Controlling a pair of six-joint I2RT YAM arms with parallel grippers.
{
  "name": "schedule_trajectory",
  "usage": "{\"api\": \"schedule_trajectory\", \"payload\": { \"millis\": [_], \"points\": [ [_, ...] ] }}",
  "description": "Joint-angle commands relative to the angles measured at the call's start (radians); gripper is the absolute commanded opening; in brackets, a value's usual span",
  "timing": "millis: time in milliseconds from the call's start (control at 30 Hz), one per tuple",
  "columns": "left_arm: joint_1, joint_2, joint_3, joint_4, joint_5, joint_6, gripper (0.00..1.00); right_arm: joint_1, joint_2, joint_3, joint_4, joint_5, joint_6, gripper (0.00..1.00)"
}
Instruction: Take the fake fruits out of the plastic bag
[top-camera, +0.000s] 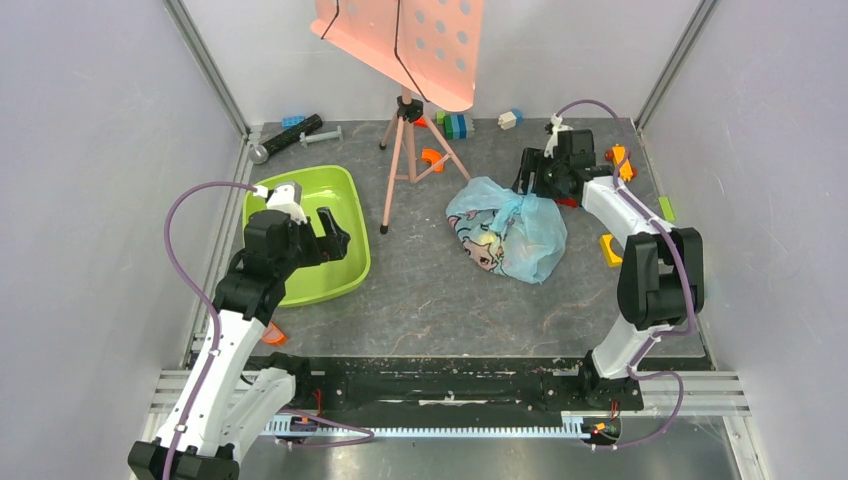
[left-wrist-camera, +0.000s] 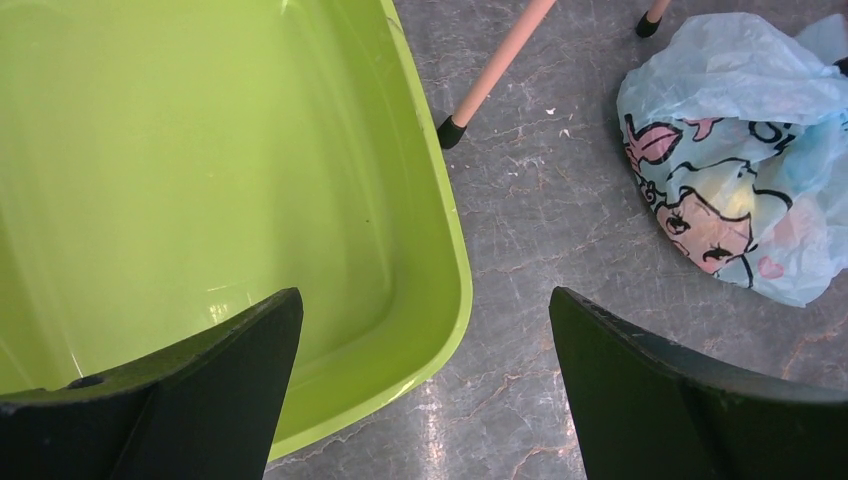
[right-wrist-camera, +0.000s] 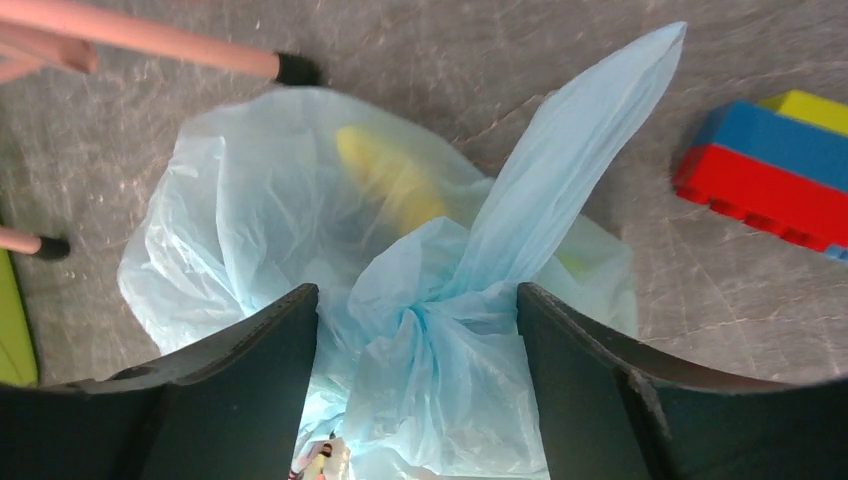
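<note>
Cartoon face (left-wrist-camera: 708, 215) on plastic bag (left-wrist-camera: 735, 75)

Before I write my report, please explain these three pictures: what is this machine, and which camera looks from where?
These are two robot arms bolted at the near edge of a table, each ending in a two-finger gripper. The wide picture looks down from above and behind them. The other two come from cameras on the wrists; the dark shapes at the bottom are each gripper's own fingers. The left gripper is open and holds nothing, above the rim of a lime-green tub. The right gripper is open with its fingers either side of the knot of a tied light-blue plastic bag; a yellow fruit shows through it. Toy bricks and a pink tripod stand are also on the table.
</note>
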Motion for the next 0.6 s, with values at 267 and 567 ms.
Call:
{"api": "schedule_trajectory", "payload": {
  "millis": [267,567],
  "points": [
    [-0.004,-0.03,-0.005,0.035,0.064,0.043,1.0,0.099,-0.202,-0.097,0.097,-0.213,-0.1,0.06],
    [-0.005,-0.09,-0.014,0.117,0.315,0.061,1.0,0.247,-0.371,-0.165,0.095,-0.387,-0.272,0.0]
  ]
}}
